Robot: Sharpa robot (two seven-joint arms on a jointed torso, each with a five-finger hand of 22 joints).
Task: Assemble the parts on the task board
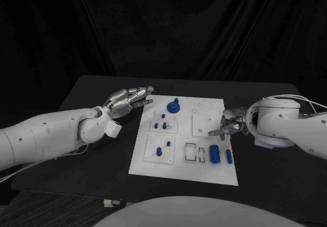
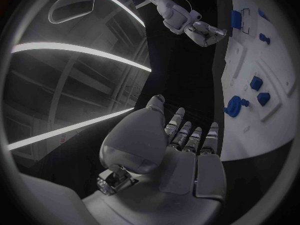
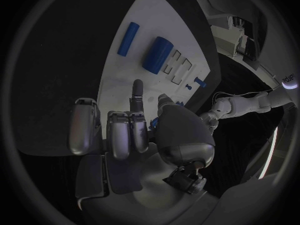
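The white task board (image 1: pixel 183 163) lies mid-table. On it are a round blue piece with a knob (image 1: pixel 174 107), small blue pegs (image 1: pixel 159 126), a thick blue cylinder (image 1: pixel 214 153) and a thinner one (image 1: pixel 229 156). My left hand (image 1: pixel 129 100) hovers off the board's far left corner, fingers stretched out, holding nothing. My right hand (image 1: pixel 228 126) is at the board's right edge beside a raised white square (image 1: pixel 204 124). Its fingers are curled in with one pointing out, and I see nothing in them. The right wrist view shows both cylinders (image 3: pixel 157 55) beyond that hand (image 3: pixel 134 135).
Empty rectangular slots (image 1: pixel 195 152) sit left of the thick cylinder. The black table (image 1: pixel 102 94) extends on either side of the board. In the left wrist view, the round blue piece (image 2: pixel 234 106) lies past my left hand (image 2: pixel 181 155), with the right hand (image 2: pixel 203 32) farther off.
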